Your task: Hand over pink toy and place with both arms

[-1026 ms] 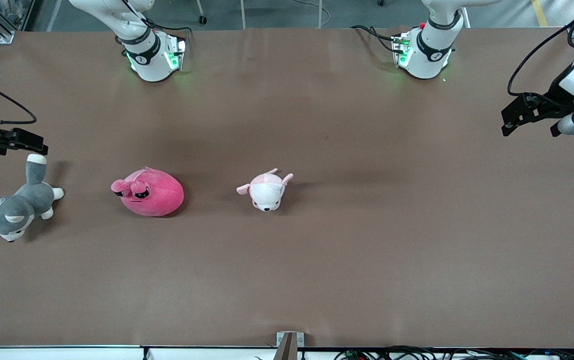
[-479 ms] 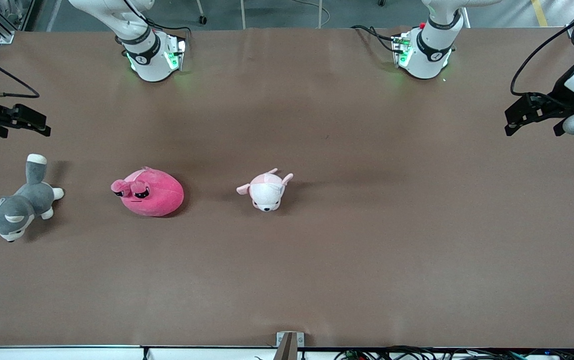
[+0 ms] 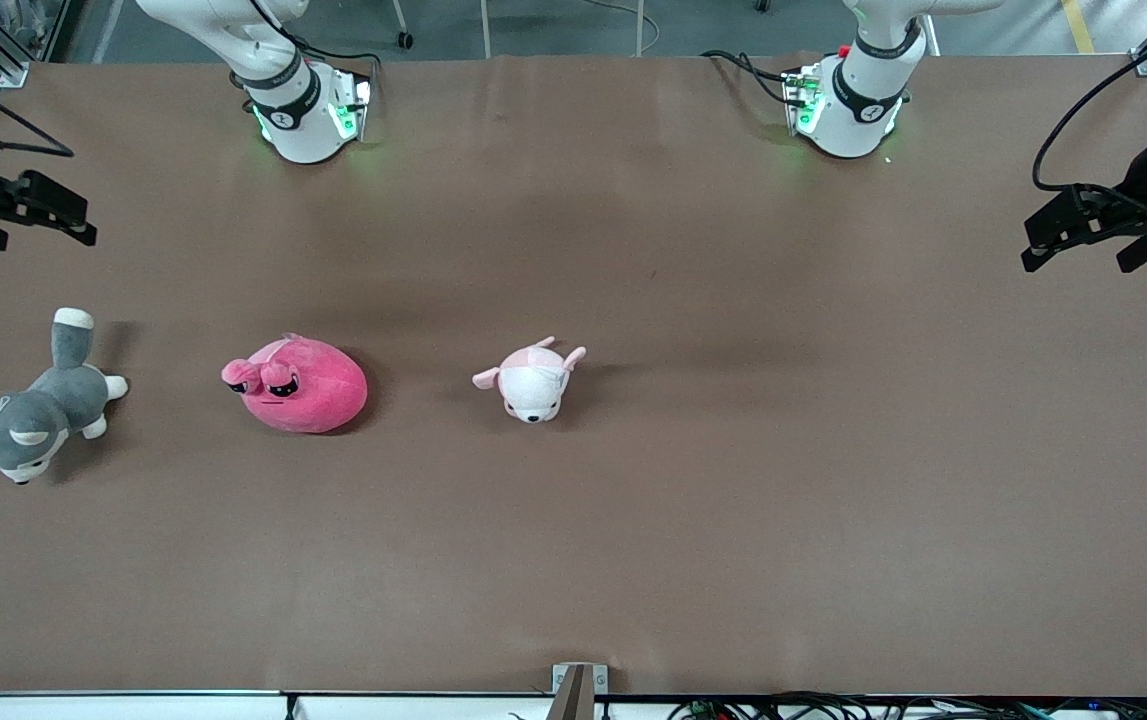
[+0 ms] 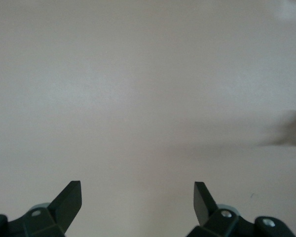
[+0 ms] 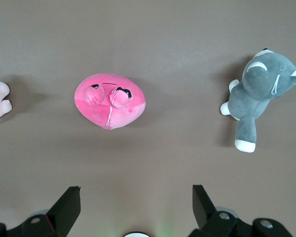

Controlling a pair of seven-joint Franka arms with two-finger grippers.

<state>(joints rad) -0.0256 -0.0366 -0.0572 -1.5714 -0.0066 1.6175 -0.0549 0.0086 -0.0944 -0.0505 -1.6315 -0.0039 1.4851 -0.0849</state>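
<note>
Tools first: right tool (image 3: 33, 210) hangs in air at the right arm's end of the surface (image 3: 733, 500), fingers spread, nothing between them. In right wrist view both fingertips (image 5: 69, 200) stand wide apart w/ bare surface between. Left tool (image 3: 1083, 225) hangs over the left arm's end, also released; left wrist view shows its fingers (image 4: 71, 195) apart over bare surface.

Pink toy (image 3: 298, 385) lies on the surface toward the right arm's end, between the grey toy (image 3: 28, 420) and the small white toy (image 3: 533, 380), apart from both. Neither tool is over it.

Step in hand: can't be settled. Both tools released and off at the ends, pink toy resting free — fits a stage where pickup is yet to come, and equally one where it's been set down and arms are clear. No target spot is visible to judge by.

If a grasp is due: the right tool is closer. Toy looks soft, rounded, wide, so a full-open, centred pinch from above seems apt.
</note>
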